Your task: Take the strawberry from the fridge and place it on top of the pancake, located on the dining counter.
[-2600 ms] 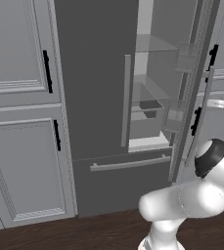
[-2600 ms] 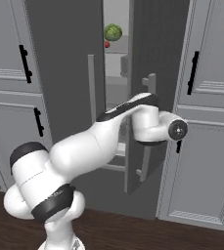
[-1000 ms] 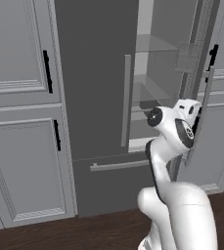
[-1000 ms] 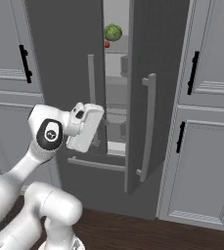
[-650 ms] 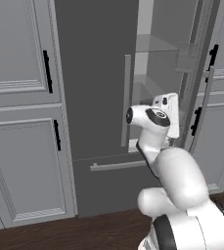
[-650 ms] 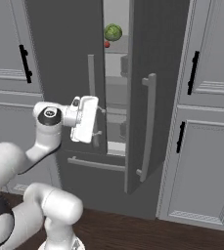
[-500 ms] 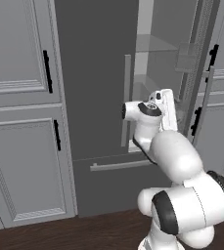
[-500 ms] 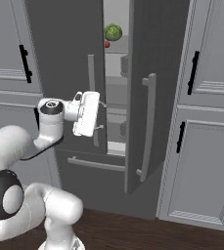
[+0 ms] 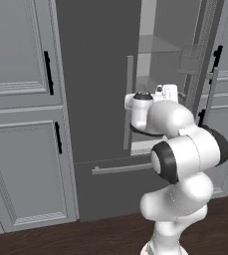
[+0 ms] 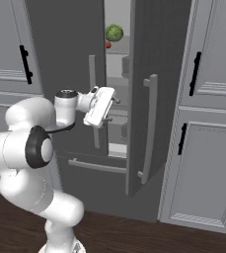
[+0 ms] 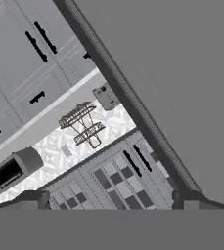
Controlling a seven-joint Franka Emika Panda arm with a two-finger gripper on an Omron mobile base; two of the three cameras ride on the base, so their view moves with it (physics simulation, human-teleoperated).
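High on a shelf inside the fridge (image 10: 154,99), at the shelf's front edge, sits the strawberry (image 10: 108,45), a small red dot just below and beside a green leafy ball (image 10: 114,33); it is well above the gripper (image 10: 112,106), so a reach upward and inward looks necessary. One fridge door stands ajar, presumably swung out to give the arm access, leaving a narrow gap through which pale shelves (image 9: 158,47) show. The arm is folded close to its body, the hand raised to about the height of the door handle (image 10: 150,128), probably to turn toward the gap. Its jaws stand released and wide, grasping nothing; in the hand view the two tips frame distant cabinets and a marbled bench (image 11: 79,141) with a wire rack (image 11: 84,124), so the hand seems to point sideways across the fridge's front. The strawberry is too small to judge its shape, and the pancake cannot be made out.
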